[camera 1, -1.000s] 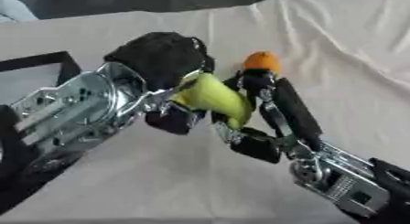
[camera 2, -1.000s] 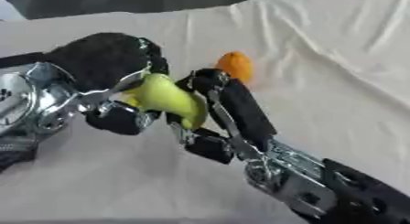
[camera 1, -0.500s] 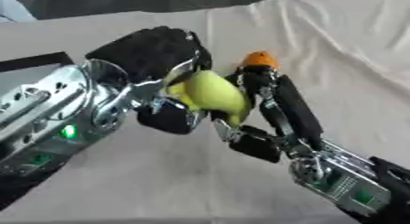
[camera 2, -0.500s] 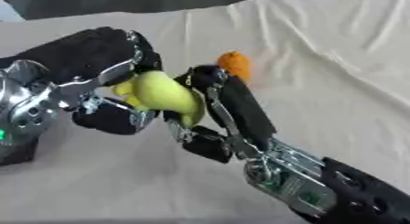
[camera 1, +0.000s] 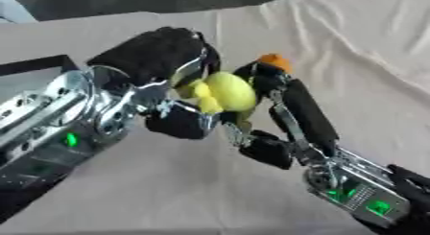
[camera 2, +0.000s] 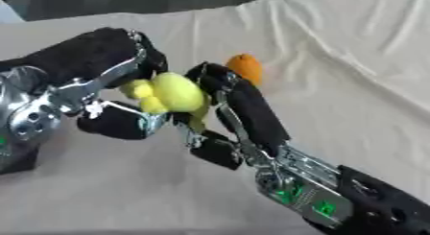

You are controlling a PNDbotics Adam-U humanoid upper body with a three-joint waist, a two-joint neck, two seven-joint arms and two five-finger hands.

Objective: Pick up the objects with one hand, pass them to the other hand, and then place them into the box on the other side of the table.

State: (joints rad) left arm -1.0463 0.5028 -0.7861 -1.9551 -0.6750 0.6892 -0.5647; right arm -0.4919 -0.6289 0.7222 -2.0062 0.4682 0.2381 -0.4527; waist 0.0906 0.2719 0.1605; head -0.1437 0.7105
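A yellow soft toy (camera 1: 228, 91) hangs above the table between both hands. My left hand (camera 1: 158, 54) reaches in from the left, its black fingers curled over the toy's top and its thumb under it. From the lower right, my right hand (camera 1: 304, 110) has its fingers curled against the toy's right side, with the thumb lower down. A small orange object (camera 2: 244, 66) lies on the cloth just behind the right hand's fingertips.
A dark box rim (camera 1: 35, 66) shows at the left edge, partly hidden by my left arm. The beige cloth (camera 2: 352, 61) on the table is creased at the right and far side.
My left hand has turned and closed its fingers further round the yellow toy, which has risen slightly. My right hand has stayed about where it was.
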